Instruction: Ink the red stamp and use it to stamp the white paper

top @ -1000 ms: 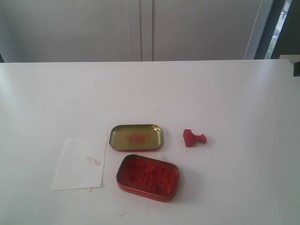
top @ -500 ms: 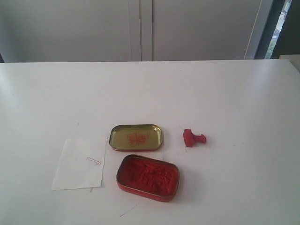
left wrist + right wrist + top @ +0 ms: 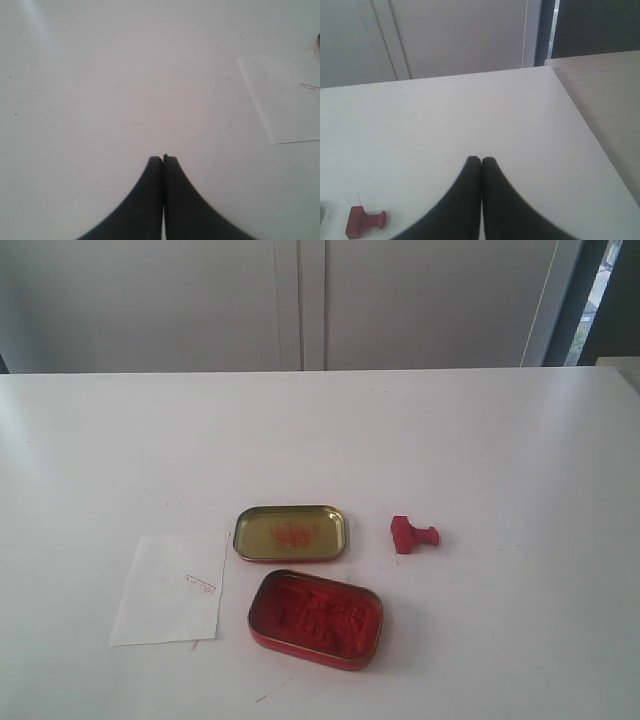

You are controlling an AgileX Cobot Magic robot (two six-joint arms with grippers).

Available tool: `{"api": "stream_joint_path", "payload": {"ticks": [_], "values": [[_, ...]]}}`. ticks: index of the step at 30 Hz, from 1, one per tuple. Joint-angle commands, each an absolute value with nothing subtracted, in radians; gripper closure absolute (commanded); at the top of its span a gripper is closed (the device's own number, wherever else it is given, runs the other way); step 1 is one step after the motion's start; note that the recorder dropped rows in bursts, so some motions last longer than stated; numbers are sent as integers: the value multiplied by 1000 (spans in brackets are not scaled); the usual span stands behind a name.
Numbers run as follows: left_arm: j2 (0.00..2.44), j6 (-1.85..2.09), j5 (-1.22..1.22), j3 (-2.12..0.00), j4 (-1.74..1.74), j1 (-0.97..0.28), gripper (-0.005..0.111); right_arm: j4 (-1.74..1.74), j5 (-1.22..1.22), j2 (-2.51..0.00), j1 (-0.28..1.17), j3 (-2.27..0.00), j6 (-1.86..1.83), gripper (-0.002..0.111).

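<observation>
Evidently, the red stamp [image 3: 413, 535] lies on its side on the desk [image 3: 480, 430], exactly where it lay half a second ago, just right of the gold-lined lid [image 3: 290, 533]. The lid, the ink tin [image 3: 316, 618] and the white paper [image 3: 168, 590], flat to the tin's left, have likewise not shifted. The left hand [image 3: 163, 158] hangs over bare desk near the paper, fingers together, empty. The right hand [image 3: 480, 160] hangs over the desk apart from the stamp, fingers together, empty. Count: one stamp, one paper, one tin, one lid, two hands.

A dark shape (perhaps the right pincer [image 3: 481, 159]) has gone from the table's [image 3: 590, 450] far right edge.
</observation>
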State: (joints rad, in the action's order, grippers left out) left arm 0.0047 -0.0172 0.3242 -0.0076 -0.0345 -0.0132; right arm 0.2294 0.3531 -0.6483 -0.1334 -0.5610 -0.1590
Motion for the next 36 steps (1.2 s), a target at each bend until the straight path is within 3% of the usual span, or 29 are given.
{"api": "stream_joint_path", "payload": {"ticks": [1,12,36], "values": [[0,-22,333,0,-36,-11,107,223,318,-593,-140,-526,-159,108],[0,-22,333,0,-36,-11,107,205,280,-446,-140,-464,-160,108],[0,-22,333,0,-36,-11,107,210,313,-430,-140,-464,-160,108]]}}
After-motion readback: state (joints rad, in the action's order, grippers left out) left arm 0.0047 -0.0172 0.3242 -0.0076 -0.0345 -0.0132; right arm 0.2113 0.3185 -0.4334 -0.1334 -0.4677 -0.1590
